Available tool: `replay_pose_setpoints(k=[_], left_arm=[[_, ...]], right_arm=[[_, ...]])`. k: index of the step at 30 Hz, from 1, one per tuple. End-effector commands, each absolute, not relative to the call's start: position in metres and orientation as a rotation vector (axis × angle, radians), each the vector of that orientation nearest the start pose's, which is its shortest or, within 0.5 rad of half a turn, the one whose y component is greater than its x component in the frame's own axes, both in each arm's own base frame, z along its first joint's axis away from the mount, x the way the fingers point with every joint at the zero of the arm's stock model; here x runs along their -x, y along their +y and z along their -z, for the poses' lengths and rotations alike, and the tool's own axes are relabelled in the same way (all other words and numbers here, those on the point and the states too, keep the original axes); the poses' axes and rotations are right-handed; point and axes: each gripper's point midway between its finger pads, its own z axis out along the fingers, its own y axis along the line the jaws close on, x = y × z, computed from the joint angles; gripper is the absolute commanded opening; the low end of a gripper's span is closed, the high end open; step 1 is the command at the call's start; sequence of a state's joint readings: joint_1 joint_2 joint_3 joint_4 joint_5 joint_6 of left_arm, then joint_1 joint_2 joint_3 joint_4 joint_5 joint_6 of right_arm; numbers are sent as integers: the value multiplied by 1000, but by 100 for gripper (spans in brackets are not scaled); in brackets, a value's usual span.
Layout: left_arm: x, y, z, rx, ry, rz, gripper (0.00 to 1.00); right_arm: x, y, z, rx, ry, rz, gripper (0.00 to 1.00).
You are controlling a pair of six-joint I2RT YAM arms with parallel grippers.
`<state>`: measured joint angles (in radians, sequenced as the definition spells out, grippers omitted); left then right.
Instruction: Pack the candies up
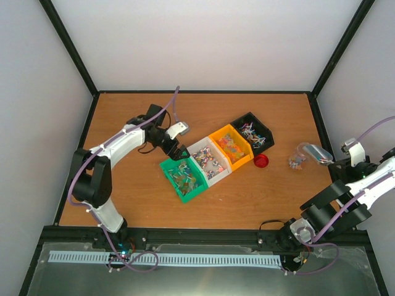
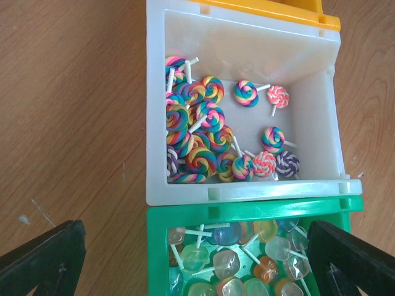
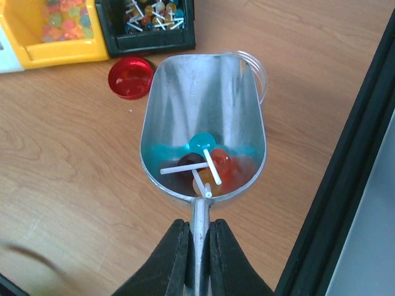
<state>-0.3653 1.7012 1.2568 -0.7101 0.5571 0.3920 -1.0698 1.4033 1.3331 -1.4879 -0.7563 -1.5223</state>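
Note:
Most of the candies are small lollipops with white sticks. Swirled ones (image 2: 203, 132) fill the white bin (image 2: 247, 37), and translucent ones (image 2: 247, 259) lie in the green bin (image 2: 185, 216). My left gripper (image 2: 197, 265) hangs open over the green bin's end, one finger (image 2: 43, 259) outside the bin on the left and the other on the right. My right gripper (image 3: 199, 231) is shut on the handle of a silver scoop (image 3: 203, 92) that carries several candies (image 3: 213, 163). In the top view the scoop (image 1: 318, 153) hovers beside a clear jar (image 1: 298, 157).
Green (image 1: 184, 179), white (image 1: 208, 161), orange (image 1: 230, 147) and black (image 1: 253, 134) bins stand in a diagonal row mid-table. A red lid (image 1: 261, 161) lies between the black bin and the jar. The black frame edge (image 3: 345, 185) runs close on the right.

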Motion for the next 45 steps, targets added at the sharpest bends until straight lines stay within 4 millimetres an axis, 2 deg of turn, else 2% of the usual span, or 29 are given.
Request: replay_pose_setpoints(k=[1,22,45], left_arm=[[-339,-225,-137,-1139,2292,715,100],[-340,-227,-134,-1141,2291,724,100],[-341,-227,-133,-1142,2291,719,100]], right_arm=[[-208,-150,-222,552,2379,-187,3],[-227,-160,-218,536,2508,-149,3],[-229,-163,-220,603,2591,-81,3]])
